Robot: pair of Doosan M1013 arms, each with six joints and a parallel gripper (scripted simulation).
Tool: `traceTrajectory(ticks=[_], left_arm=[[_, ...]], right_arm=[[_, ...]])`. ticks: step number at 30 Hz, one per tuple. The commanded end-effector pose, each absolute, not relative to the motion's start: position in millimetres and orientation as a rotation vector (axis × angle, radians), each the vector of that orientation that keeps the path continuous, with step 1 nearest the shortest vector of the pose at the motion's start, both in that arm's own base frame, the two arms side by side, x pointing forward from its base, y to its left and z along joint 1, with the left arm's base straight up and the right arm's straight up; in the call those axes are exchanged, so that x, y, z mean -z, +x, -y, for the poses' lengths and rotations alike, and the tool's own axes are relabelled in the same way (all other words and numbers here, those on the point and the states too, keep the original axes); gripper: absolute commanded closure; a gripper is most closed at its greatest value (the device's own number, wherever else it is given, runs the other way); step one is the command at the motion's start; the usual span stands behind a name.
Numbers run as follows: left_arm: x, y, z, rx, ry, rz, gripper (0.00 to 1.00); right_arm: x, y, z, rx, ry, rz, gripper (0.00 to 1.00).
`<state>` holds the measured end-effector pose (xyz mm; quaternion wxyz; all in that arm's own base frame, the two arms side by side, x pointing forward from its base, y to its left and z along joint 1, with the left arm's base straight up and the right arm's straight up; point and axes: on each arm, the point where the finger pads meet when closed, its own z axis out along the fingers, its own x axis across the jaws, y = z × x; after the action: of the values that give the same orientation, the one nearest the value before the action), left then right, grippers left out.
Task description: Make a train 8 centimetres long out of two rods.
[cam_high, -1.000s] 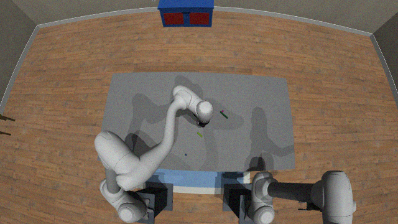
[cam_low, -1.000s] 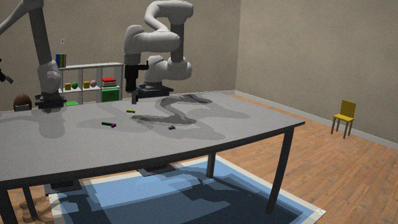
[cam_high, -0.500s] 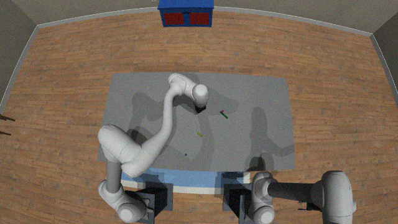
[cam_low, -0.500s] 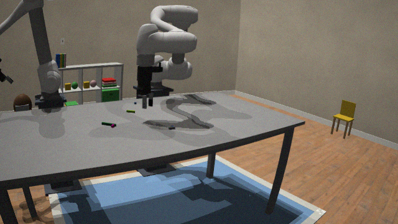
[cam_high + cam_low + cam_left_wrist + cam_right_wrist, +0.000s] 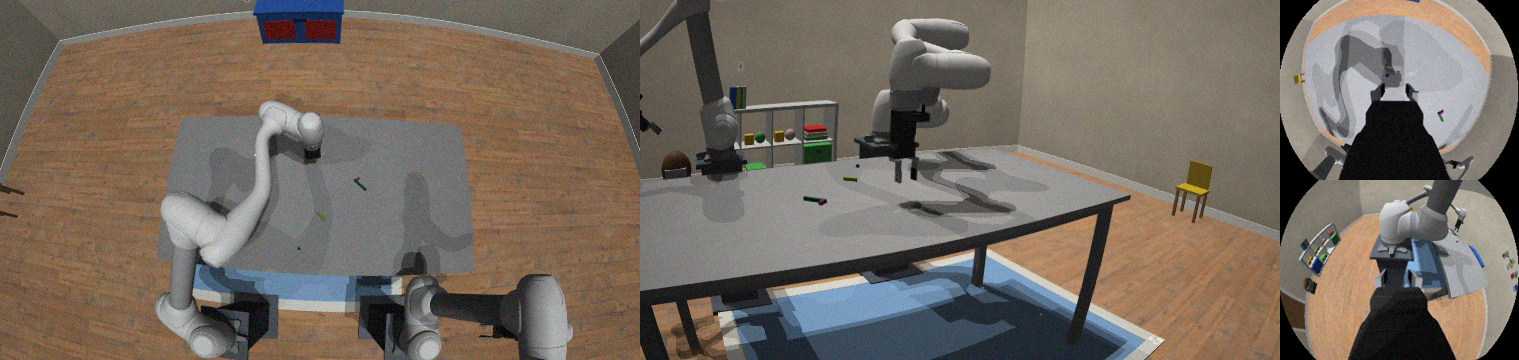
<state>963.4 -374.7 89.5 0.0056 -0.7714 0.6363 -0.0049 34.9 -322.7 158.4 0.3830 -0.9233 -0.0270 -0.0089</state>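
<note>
The green rod [image 5: 360, 185] [image 5: 812, 199] [image 5: 1441, 116] lies flat on the table [image 5: 400, 145] [image 5: 765, 240] [image 5: 1428, 44] [image 5: 1466, 270]. Just beside its end away from the arm bases is the short magenta rod [image 5: 357, 178] [image 5: 822, 202] [image 5: 1441, 112], not in line with it; whether they touch I cannot tell. The lime rod [image 5: 321, 216] [image 5: 850, 179] lies flat, nearer the bases than the green rod and toward the left arm's side. A tiny blue rod [image 5: 299, 248] [image 5: 857, 165] is farther from the green rod in that same direction.

The left tool [image 5: 312, 155] [image 5: 906, 172] [image 5: 1395, 87] [image 5: 1456, 231] points down above the table, on the green rod's left-arm side, its fingers wide and holding nothing. A small dark-blue piece [image 5: 1387, 75] shows beneath it; its length I cannot tell.

The right tool [image 5: 483, 331] [image 5: 655, 128] [image 5: 1446, 161] [image 5: 1397, 273] is off the table, well apart from the green rod, also wide and empty. The lime rod touches no other rod.
</note>
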Motion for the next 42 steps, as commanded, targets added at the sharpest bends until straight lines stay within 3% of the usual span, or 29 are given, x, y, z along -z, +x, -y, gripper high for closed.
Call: traceTrajectory(ticks=[1,8,9,42], left_arm=[[-89.1,997.1,356.4,0.002,-2.27,-2.171,0.0],[-88.7,1002.2,352.8,0.002,-2.244,-2.197,0.0],[-88.7,1002.2,352.8,0.002,-2.244,-2.197,0.13],[-82.5,1002.2,352.8,0.002,-2.244,-2.197,0.13]], right_arm=[[-158.8,34.9,322.9,0.023,-2.355,0.069,0.0],[-158.8,34.9,322.9,0.023,-2.355,0.069,0.0],[-158.8,34.9,322.9,0.023,-2.355,0.069,0.0],[-158.8,34.9,322.9,0.023,-2.355,0.069,0.0]])
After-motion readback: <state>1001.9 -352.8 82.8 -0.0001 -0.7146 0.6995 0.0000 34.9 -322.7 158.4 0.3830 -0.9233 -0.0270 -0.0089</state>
